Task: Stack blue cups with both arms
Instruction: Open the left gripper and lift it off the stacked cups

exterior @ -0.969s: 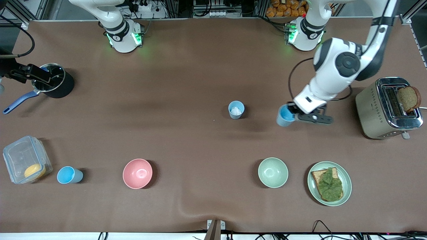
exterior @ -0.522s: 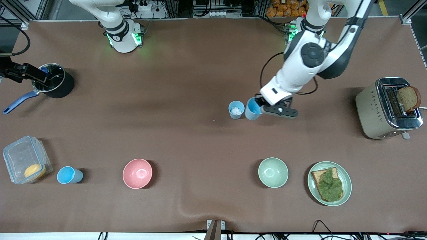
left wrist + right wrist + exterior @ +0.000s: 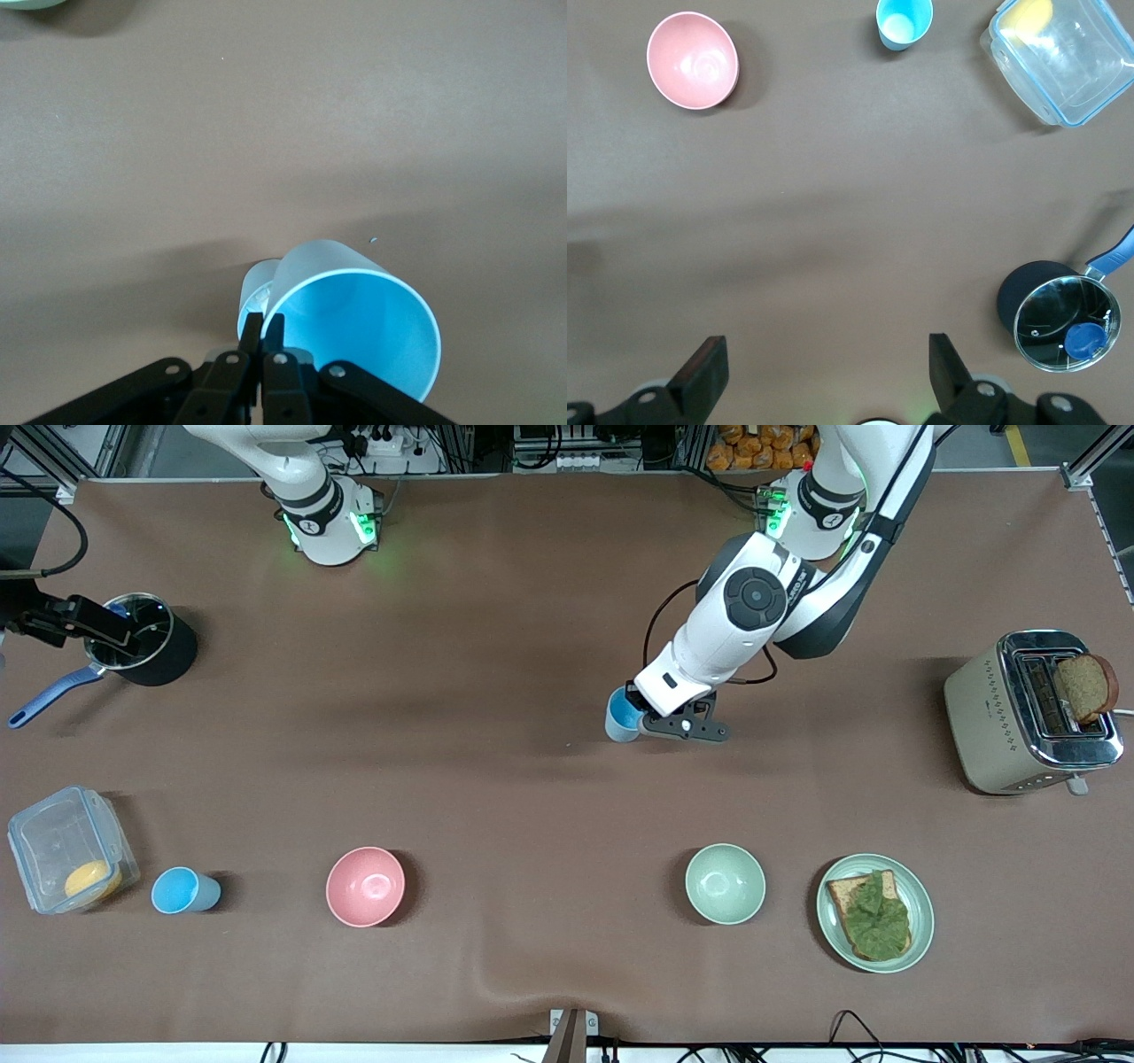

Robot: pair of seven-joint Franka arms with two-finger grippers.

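Note:
My left gripper [image 3: 640,710] is shut on the rim of a tilted blue cup [image 3: 623,712], sky-blue inside [image 3: 359,332]. It holds that cup right over a second blue cup [image 3: 256,289] standing mid-table, which the held one mostly hides. I cannot tell whether the two touch. In the left wrist view the left gripper [image 3: 264,326] pinches the rim's wall. A third blue cup [image 3: 182,891] stands near the front edge toward the right arm's end, also in the right wrist view [image 3: 903,23]. My right gripper [image 3: 824,372] waits open and empty, high up by its base.
A pink bowl [image 3: 365,886], a pale green bowl [image 3: 725,883] and a plate with topped toast [image 3: 921,908] line the front. A toaster [image 3: 1019,717] stands at the left arm's end. A black pot [image 3: 151,646] and a clear container [image 3: 66,850] sit at the right arm's end.
The left arm has carried its blue cup from near the toaster toward the right arm's end, and it is now over the standing cup. The right gripper has not visibly moved.

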